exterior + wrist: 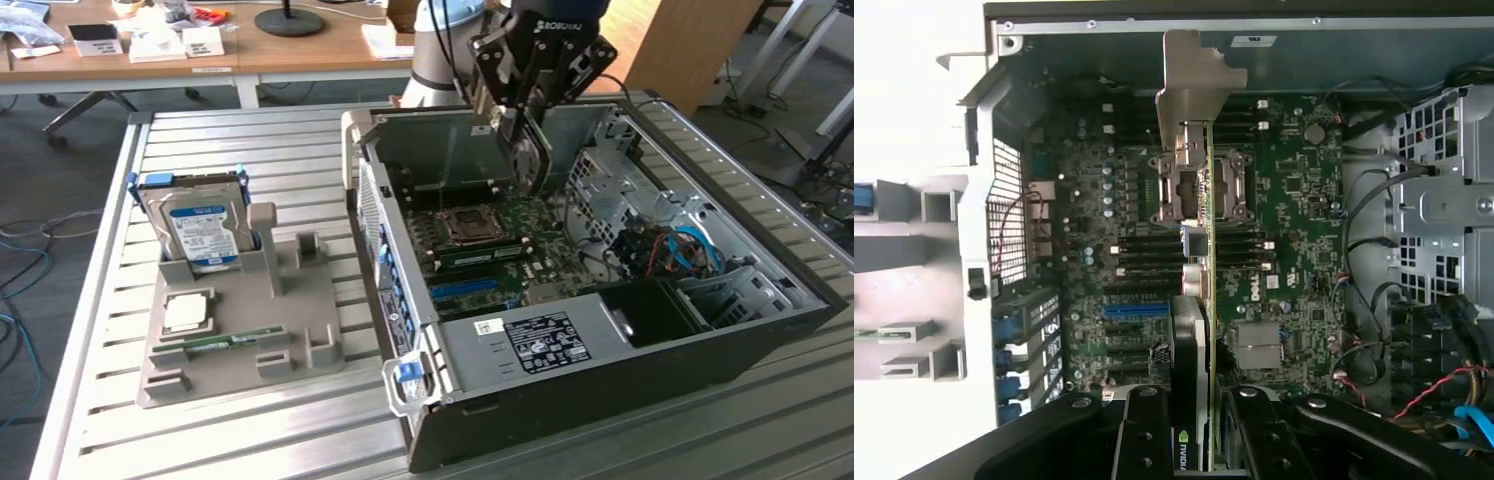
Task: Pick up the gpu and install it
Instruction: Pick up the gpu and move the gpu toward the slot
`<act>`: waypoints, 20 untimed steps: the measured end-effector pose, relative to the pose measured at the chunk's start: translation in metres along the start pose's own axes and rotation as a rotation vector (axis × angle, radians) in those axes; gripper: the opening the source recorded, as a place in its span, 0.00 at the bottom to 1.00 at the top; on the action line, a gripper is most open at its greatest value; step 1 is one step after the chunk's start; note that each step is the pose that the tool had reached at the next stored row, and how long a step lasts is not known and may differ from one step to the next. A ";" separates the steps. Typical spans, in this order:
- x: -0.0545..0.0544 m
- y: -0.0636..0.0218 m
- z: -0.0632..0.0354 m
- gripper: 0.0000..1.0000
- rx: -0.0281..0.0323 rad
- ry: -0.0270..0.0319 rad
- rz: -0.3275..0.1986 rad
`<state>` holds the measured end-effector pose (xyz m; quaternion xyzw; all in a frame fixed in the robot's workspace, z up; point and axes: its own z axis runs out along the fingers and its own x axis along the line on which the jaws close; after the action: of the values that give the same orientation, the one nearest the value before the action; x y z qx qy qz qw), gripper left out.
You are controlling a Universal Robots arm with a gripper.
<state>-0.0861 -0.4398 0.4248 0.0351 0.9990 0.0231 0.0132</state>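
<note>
One arm, its gripper [523, 105] hanging over the open pc case [747, 330], fingers [1144, 440] clenched on the gpu [529, 150]. The card is held edge-down in the air above the motherboard [534, 255], near the case's far wall, and looks clear of the board.

From the wrist view the gpu [1199, 330] is edge-on and runs over the cpu socket [1206, 190]. Its silver bracket [1189, 80] is at the end away from the fingers, and a green logo shows on the card between the pads.

The case lies on its side, open face up, on a metal table [267, 150] with ribbed slats. Inside it are blue cables [694, 250] at the exterior view's right and a labelled power supply [534, 340] at the near end.

At the exterior view's left of the case, a grey parts holder [240, 375] sits on the same table:
- hard drive [200, 235] with a blue-white label, standing upright in it
- cpu chip [187, 313], lying flat
- memory stick [214, 342], just beside the chip

Room:
- grey carpet floor [60, 170]
- wooden desks [307, 55] behind the table, with papers and a black round stand base [290, 20]
- loose cables [20, 245] on the floor at the exterior view's left
</note>
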 end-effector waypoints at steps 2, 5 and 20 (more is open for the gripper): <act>-0.006 0.0004 0.0002 0.27 0.0000 0.0000 0.000; -0.011 0.0008 0.0003 0.27 0.0000 0.0000 0.000; -0.043 0.0030 0.0012 0.27 0.0000 0.0000 0.000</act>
<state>-0.0430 -0.4397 0.4248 0.0350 0.9990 0.0230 0.0132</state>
